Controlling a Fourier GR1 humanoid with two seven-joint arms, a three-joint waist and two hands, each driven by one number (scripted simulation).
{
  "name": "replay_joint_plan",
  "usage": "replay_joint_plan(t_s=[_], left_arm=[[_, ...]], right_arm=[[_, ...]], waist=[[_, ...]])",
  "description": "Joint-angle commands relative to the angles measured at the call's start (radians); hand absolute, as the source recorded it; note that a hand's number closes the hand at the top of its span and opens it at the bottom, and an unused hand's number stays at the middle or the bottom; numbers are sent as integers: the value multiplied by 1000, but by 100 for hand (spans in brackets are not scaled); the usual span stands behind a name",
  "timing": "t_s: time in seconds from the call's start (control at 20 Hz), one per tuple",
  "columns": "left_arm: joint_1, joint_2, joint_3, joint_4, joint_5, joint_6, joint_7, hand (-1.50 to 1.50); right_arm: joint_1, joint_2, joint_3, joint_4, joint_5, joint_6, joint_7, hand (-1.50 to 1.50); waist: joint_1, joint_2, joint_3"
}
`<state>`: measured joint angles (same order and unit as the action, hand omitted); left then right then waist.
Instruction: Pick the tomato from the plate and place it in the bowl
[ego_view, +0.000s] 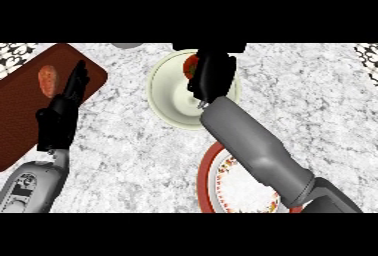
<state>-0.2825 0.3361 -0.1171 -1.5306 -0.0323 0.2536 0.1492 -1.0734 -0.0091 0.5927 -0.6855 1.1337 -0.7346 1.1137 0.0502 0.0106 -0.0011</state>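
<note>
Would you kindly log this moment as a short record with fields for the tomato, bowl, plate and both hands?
tomato: red, held by the right hand, over the bowl
bowl: pale cream, on the marble counter
plate: red-rimmed, patterned, nothing seen on it, partly under the right forearm
right hand: curled round the tomato
left hand: open, fingers straight, over the brown board
other: reddish-brown item on the board

Surface (133, 145): grey-white speckled stone look, smooth. Bowl (164, 95): pale, glazed sheen. Board (22, 115), upper left: matt brown. Plate (221, 185): patterned, glossy rim.
</note>
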Motion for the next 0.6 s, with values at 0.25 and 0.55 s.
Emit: replay_joint_plan(t_s=[0.25, 0.55], left_arm=[[9, -16, -11, -47, -14, 3, 12, 0], [21, -14, -9, -57, -19, -8, 18, 0]], right_arm=[[57, 9, -195, 174, -186, -204, -97, -150], [74, 9, -285, 149, -394, -265, -413, -150]], waist=[[15, 13, 3], [22, 17, 4]])
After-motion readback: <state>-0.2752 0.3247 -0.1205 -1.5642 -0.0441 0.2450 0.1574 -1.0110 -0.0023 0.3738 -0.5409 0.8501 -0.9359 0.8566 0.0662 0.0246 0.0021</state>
